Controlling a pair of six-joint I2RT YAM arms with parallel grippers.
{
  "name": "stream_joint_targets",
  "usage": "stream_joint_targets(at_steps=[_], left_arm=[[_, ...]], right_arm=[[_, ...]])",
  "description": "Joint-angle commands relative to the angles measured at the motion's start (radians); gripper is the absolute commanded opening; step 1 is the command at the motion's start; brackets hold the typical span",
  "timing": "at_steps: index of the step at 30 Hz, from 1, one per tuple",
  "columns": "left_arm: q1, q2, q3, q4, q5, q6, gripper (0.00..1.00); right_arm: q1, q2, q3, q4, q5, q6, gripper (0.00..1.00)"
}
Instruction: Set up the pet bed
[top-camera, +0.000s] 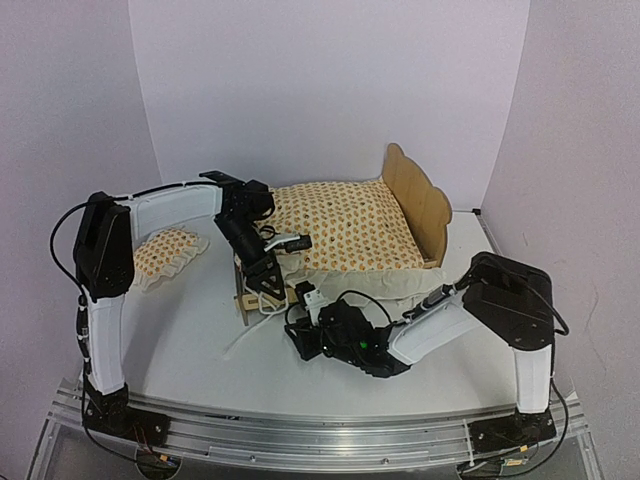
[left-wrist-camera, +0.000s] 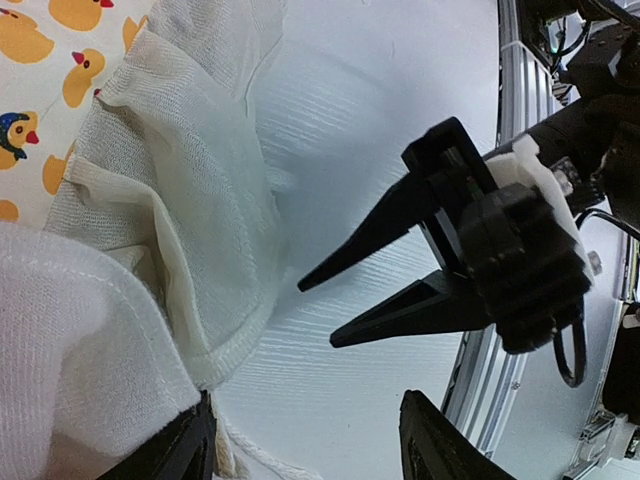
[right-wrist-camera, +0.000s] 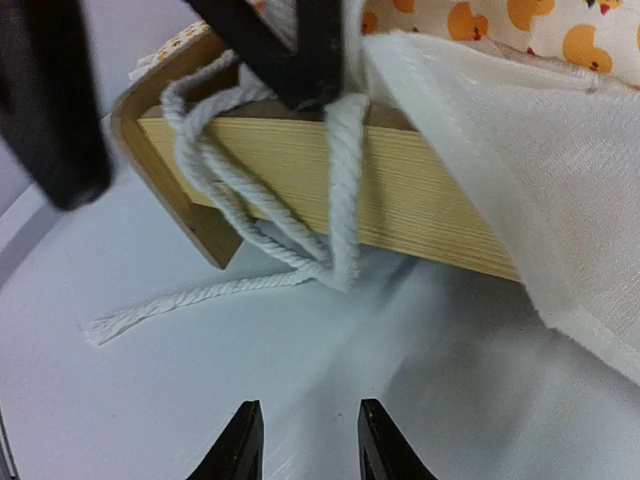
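The pet bed, a light plywood frame with a scalloped headboard (top-camera: 415, 195), stands mid-table. The duck-print mattress cushion (top-camera: 340, 235) lies on it. Its low front side rail has white rope ties (right-wrist-camera: 335, 190) looped over it, and one end trails on the table. My left gripper (top-camera: 268, 288) hovers over the footboard corner, open, with white rope and the edge of the wood between its fingers (left-wrist-camera: 310, 450). Cream cloth (left-wrist-camera: 150, 230) lies against one finger. My right gripper (top-camera: 298, 338) sits low in front of the front side rail. It is open a little and empty in the right wrist view (right-wrist-camera: 305, 445) and the left wrist view (left-wrist-camera: 315, 315).
A small ruffled duck-print pillow (top-camera: 165, 252) lies on the table to the left of the bed, beside the left arm. The aluminium rail (top-camera: 330, 440) runs along the near table edge. White walls close in the back and sides.
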Motion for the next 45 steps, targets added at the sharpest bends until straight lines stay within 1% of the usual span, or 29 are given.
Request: stream_joint_targets(at_steps=[1, 3, 6, 10, 13, 17, 19, 20, 22, 24, 25, 27, 28, 30, 31, 35, 38, 40, 45], left_arm=[[-0.004, 0.055, 0.027, 0.019, -0.005, 0.005, 0.56], [-0.004, 0.100, 0.047, -0.003, 0.009, 0.001, 0.54], [-0.005, 0.149, 0.059, -0.025, 0.035, -0.005, 0.54], [-0.013, 0.191, 0.024, -0.032, 0.085, 0.005, 0.53], [-0.015, 0.194, -0.017, -0.013, 0.064, 0.004, 0.52], [-0.015, 0.159, -0.073, 0.054, -0.004, -0.010, 0.52], [-0.015, 0.141, -0.106, 0.125, -0.053, -0.040, 0.54], [-0.016, 0.125, -0.128, 0.191, -0.093, -0.068, 0.55], [-0.015, 0.103, -0.167, 0.265, -0.124, -0.095, 0.57], [-0.015, 0.102, -0.163, 0.277, -0.111, -0.107, 0.58], [-0.015, 0.113, -0.152, 0.263, -0.089, -0.108, 0.58], [-0.015, 0.128, -0.137, 0.239, -0.064, -0.109, 0.56], [-0.015, 0.131, -0.139, 0.234, -0.057, -0.110, 0.56], [-0.015, 0.127, -0.146, 0.233, -0.044, -0.109, 0.56], [-0.015, 0.126, -0.149, 0.232, -0.042, -0.108, 0.56], [-0.014, 0.125, -0.131, 0.214, -0.036, -0.098, 0.56], [-0.012, 0.116, -0.091, 0.184, -0.028, -0.091, 0.57], [-0.008, 0.102, -0.049, 0.168, -0.026, -0.087, 0.60], [-0.004, 0.081, 0.078, 0.126, -0.036, -0.079, 0.66]], right_arm=[[-0.046, 0.079, 0.067, 0.078, 0.007, 0.031, 0.33], [-0.062, 0.102, 0.082, 0.079, -0.004, 0.050, 0.34], [-0.075, 0.123, 0.091, 0.085, -0.002, 0.069, 0.35], [-0.088, 0.166, 0.137, 0.109, -0.028, 0.074, 0.36], [-0.089, 0.194, 0.164, 0.146, -0.032, 0.078, 0.38], [-0.088, 0.219, 0.166, 0.233, -0.007, 0.111, 0.41], [-0.089, 0.245, 0.179, 0.279, 0.014, 0.126, 0.42], [-0.089, 0.263, 0.186, 0.314, 0.014, 0.127, 0.42], [-0.089, 0.289, 0.216, 0.347, -0.009, 0.118, 0.42], [-0.089, 0.309, 0.247, 0.350, -0.046, 0.096, 0.41], [-0.089, 0.312, 0.249, 0.351, -0.029, 0.103, 0.40], [-0.090, 0.308, 0.236, 0.352, 0.012, 0.105, 0.32], [-0.095, 0.303, 0.228, 0.356, 0.020, 0.102, 0.27], [-0.103, 0.292, 0.218, 0.366, 0.009, 0.083, 0.06], [-0.105, 0.286, 0.216, 0.369, 0.006, 0.069, 0.01], [-0.109, 0.266, 0.195, 0.372, -0.002, 0.054, 0.00], [-0.109, 0.247, 0.150, 0.370, -0.003, 0.110, 0.00], [-0.102, 0.222, 0.108, 0.354, 0.002, 0.153, 0.00], [-0.072, 0.114, 0.029, 0.156, 0.008, 0.248, 0.00]])
